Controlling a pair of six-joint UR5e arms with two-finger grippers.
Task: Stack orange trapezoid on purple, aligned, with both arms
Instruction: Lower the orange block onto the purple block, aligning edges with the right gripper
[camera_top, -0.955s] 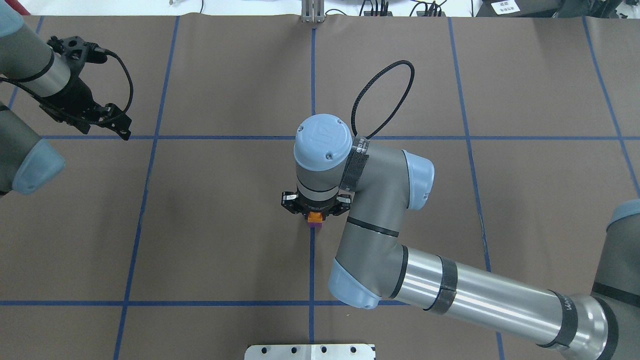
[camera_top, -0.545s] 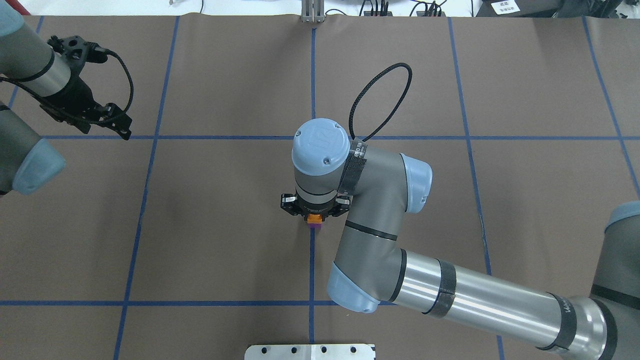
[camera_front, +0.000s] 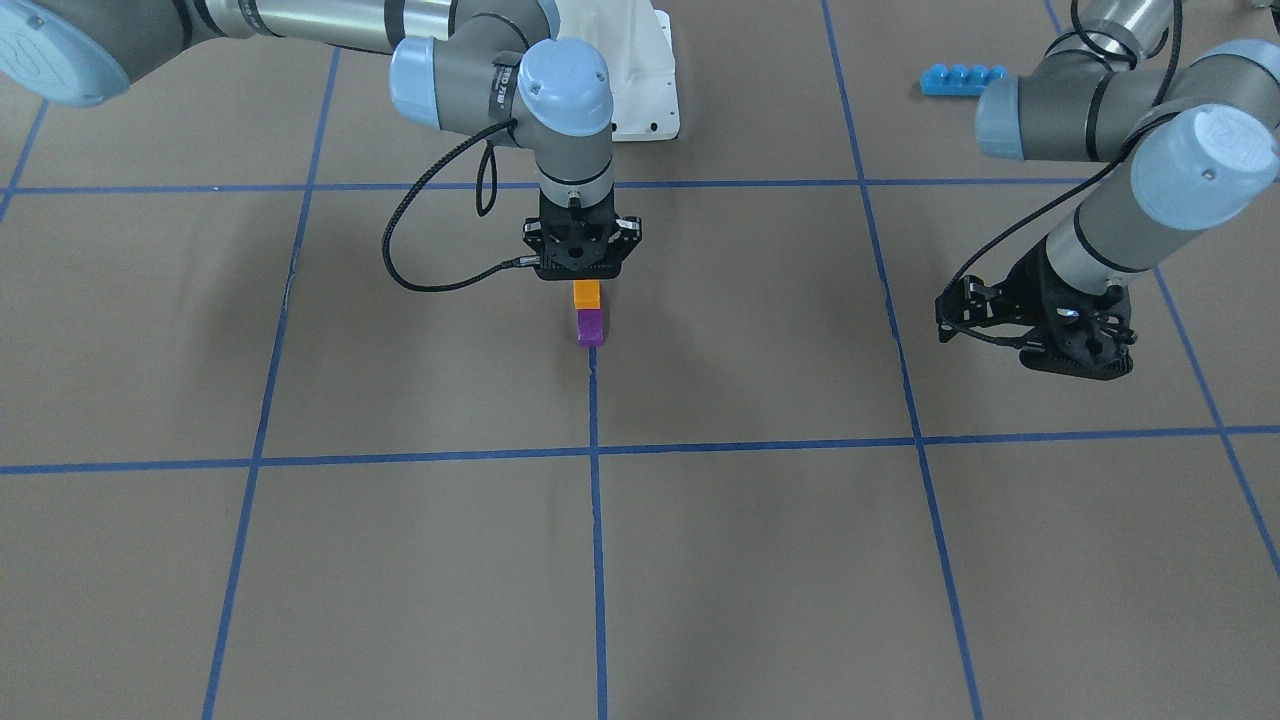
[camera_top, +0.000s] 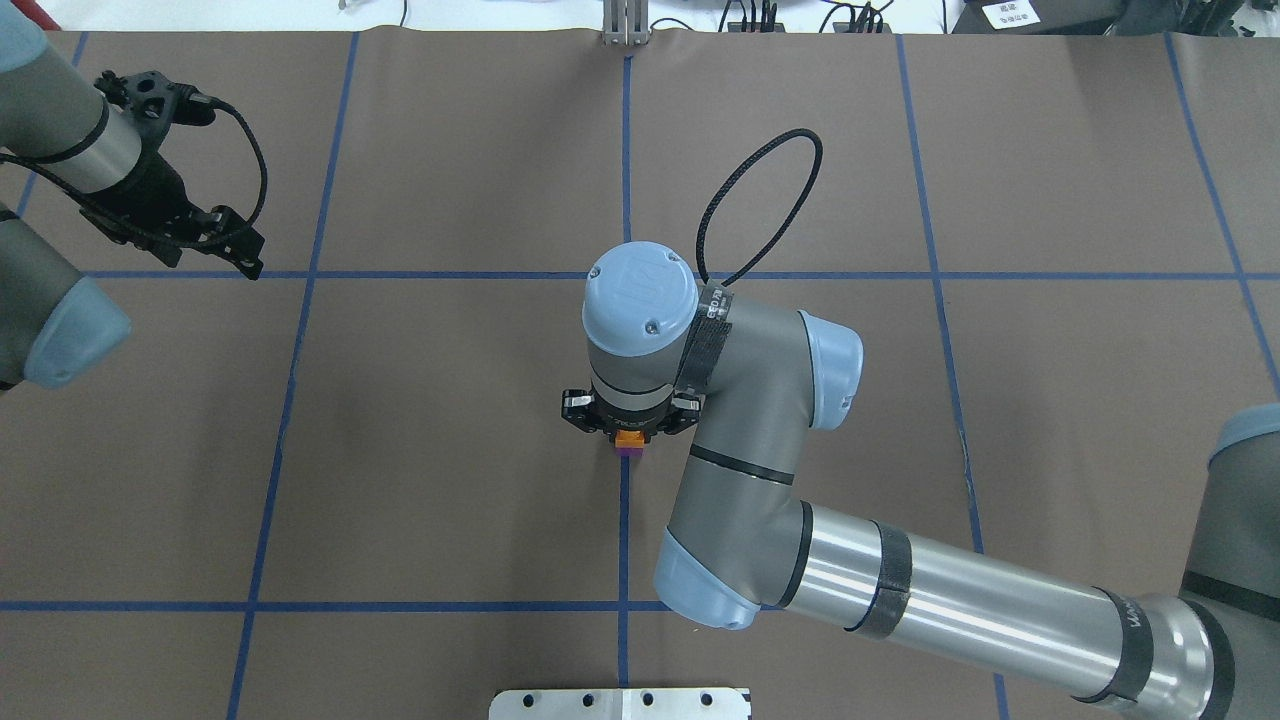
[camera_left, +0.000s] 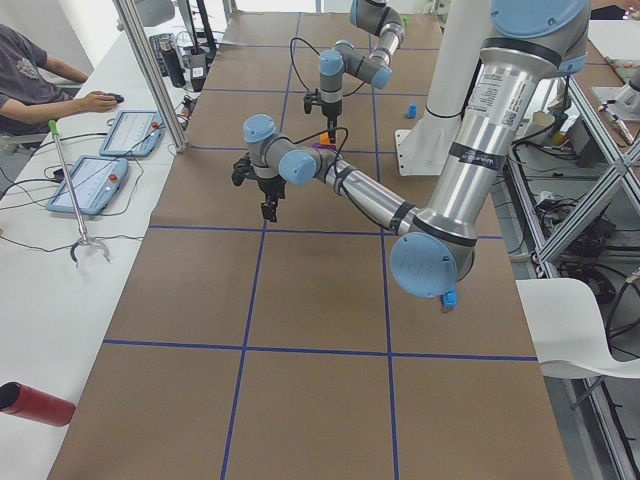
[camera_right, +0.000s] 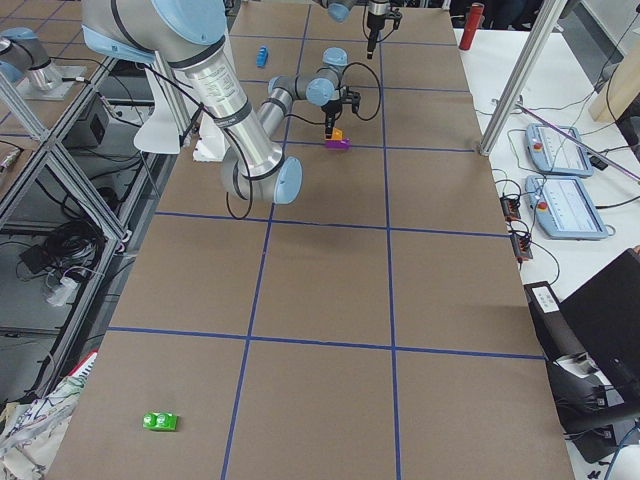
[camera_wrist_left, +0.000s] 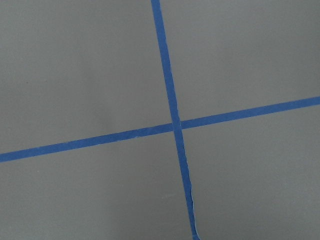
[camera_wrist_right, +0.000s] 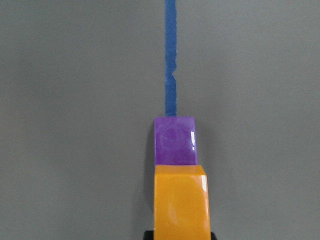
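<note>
Right hand (camera_front: 586, 284) clamped on orange trapezoid (camera_front: 586, 295), just above purple (camera_front: 591, 328), long axis along tape line (camera_front: 594, 420)

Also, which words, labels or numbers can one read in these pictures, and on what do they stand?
"UR": embossed logo on the right arm's blue wrist cap, faint.
Black strap beside it: white print, too blurred to read.
White label at the far edge: too small.

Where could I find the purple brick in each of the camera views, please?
Front-facing: purple brick, centre, upper half.
Overhead: centre, mostly hidden.
Exterior left: top, far.
Exterior right: top centre.
Left wrist: not in it.
Right wrist: lower centre.
Shared landmark: the blue tape line it sits on.
</note>
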